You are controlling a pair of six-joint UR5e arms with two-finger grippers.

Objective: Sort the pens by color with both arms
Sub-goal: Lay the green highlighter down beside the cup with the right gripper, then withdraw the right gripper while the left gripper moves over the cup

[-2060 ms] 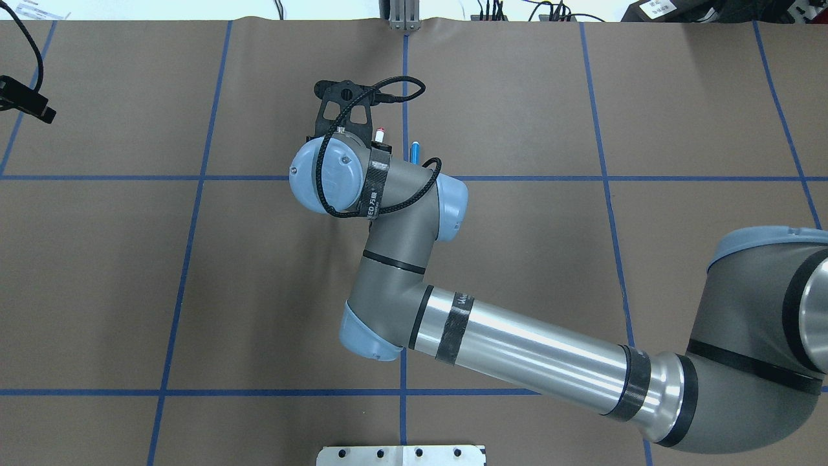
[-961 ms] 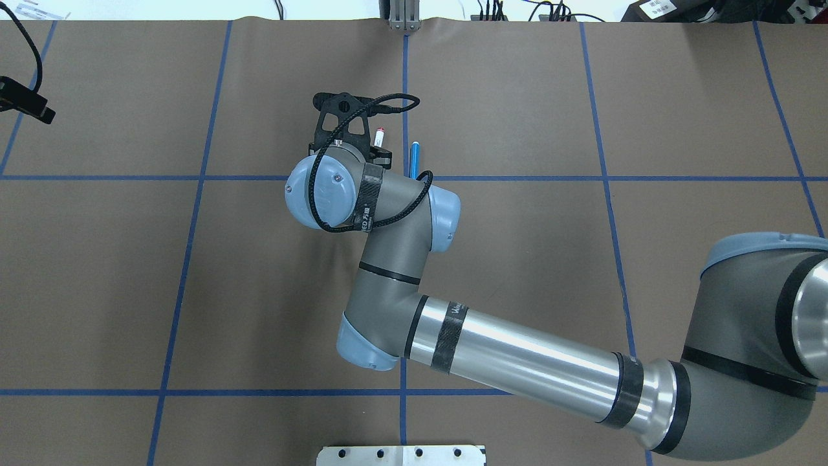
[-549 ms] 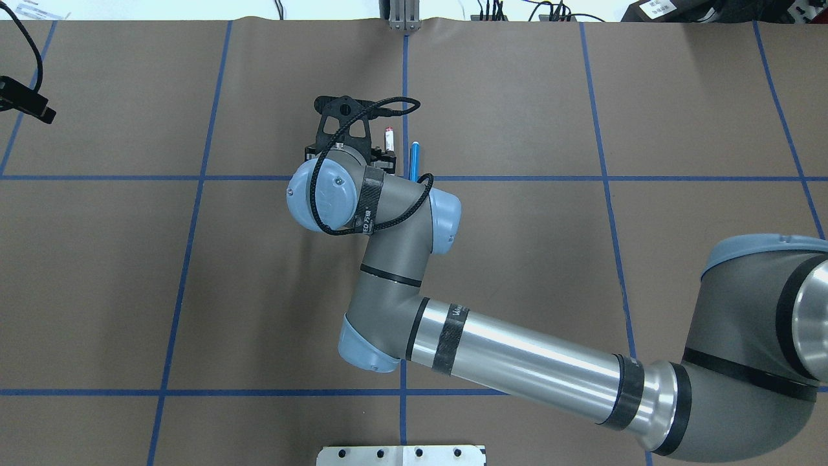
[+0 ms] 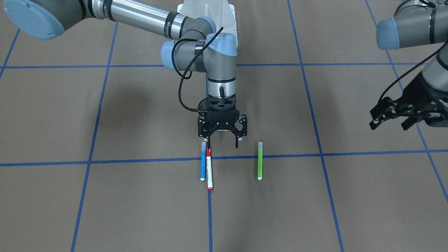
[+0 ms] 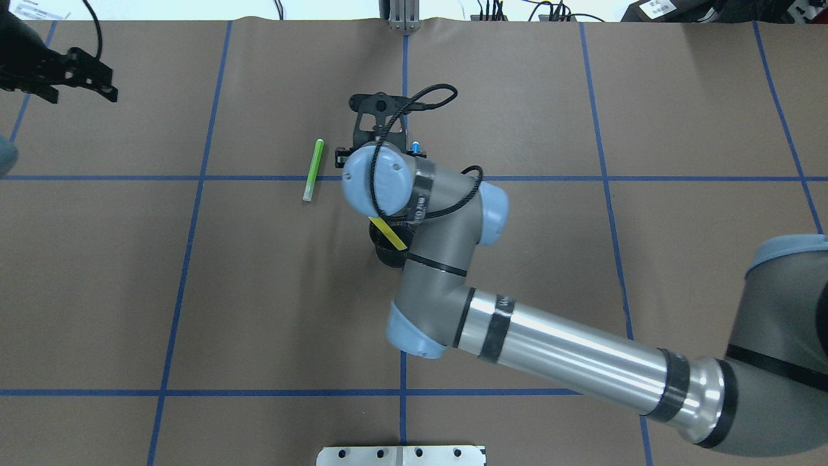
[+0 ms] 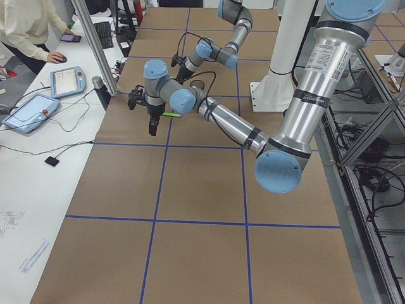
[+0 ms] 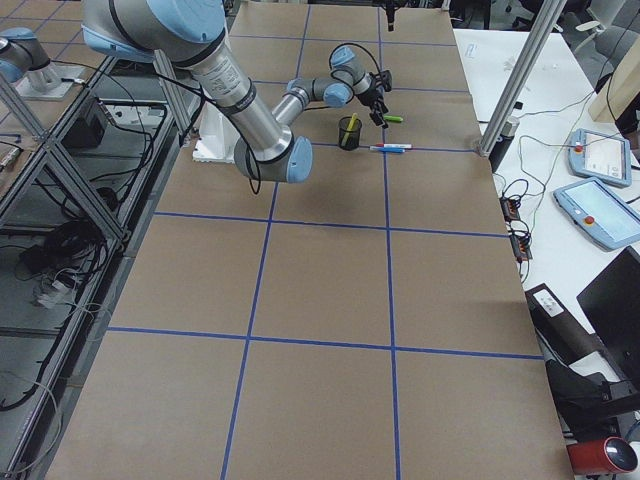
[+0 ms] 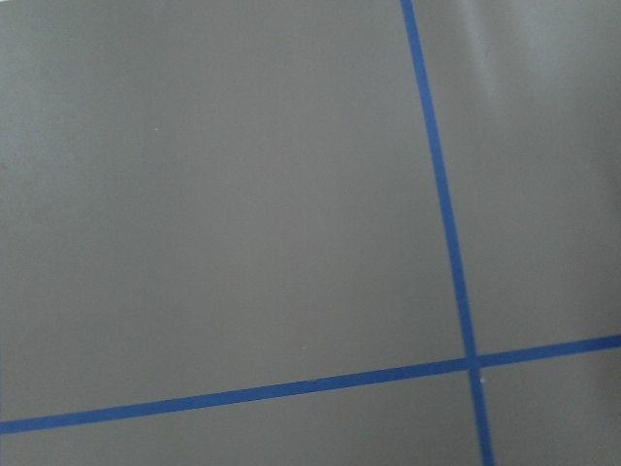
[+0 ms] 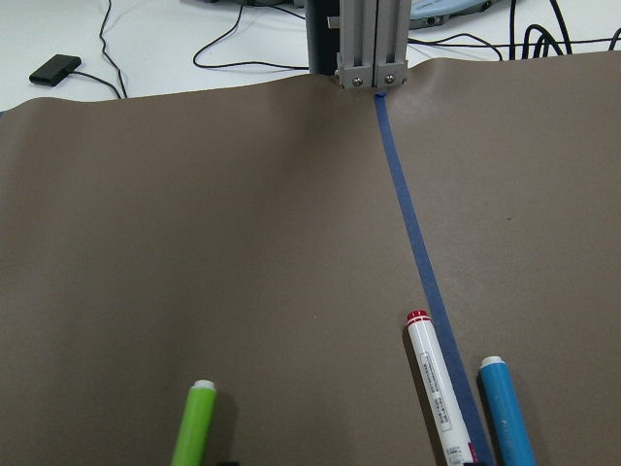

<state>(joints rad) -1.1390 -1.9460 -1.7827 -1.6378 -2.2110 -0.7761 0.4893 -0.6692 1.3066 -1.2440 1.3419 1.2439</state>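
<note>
our right hand (image 4: 222, 144) is released now, fingers spread just above the pens' near ends. the red-capped pen (image 4: 209, 169), no longer in its grip, lies on the surface (image 4: 140, 210) just beside the blue pen (image 4: 202, 161). the arm's sideways shift uncovers the green pen (image 4: 259, 161) (well apart). we judge the red one placed. our left hand (image 4: 389, 125), also spread, waits far off.

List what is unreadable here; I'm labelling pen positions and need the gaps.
Overhead: white-barrelled pen hidden under the right arm; blue pen shows only a tip.
Front-facing: black mesh cup mostly behind the right gripper.
Right wrist: green pen cut by the bottom edge.
Pen label print: too small everywhere.
</note>
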